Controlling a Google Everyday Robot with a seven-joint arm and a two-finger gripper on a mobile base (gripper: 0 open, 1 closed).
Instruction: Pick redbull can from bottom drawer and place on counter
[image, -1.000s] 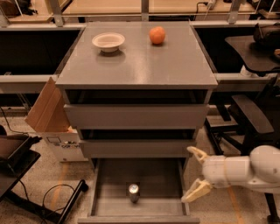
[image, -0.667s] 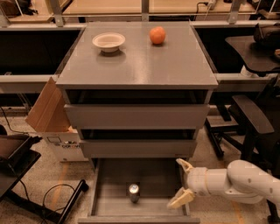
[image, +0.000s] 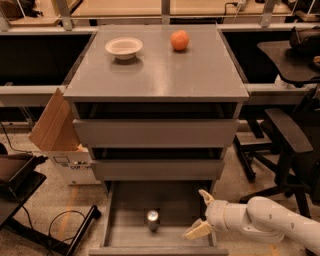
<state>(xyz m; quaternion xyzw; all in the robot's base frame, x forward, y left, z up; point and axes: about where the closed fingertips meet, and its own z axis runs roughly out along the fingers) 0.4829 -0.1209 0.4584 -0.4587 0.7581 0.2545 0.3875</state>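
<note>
The redbull can (image: 153, 219) stands upright in the middle of the open bottom drawer (image: 125, 227), its shiny round top showing. My gripper (image: 201, 214) is open, its pale fingers spread, over the drawer's right side, to the right of the can and apart from it. The white arm comes in from the lower right. The counter (image: 195, 70) is the grey cabinet top above, bearing a white bowl (image: 123, 47) and an orange fruit (image: 180, 40).
Two grey drawers (image: 155, 132) above the bottom one stand slightly open. A cardboard box (image: 55, 132) leans at the cabinet's left. A dark office chair (image: 285, 137) stands at the right. A dark stand and cables (image: 30, 200) lie at the lower left.
My gripper has moved left, from beside the drawer's right edge to over the drawer's right side, closer to the can. The can has not moved.
</note>
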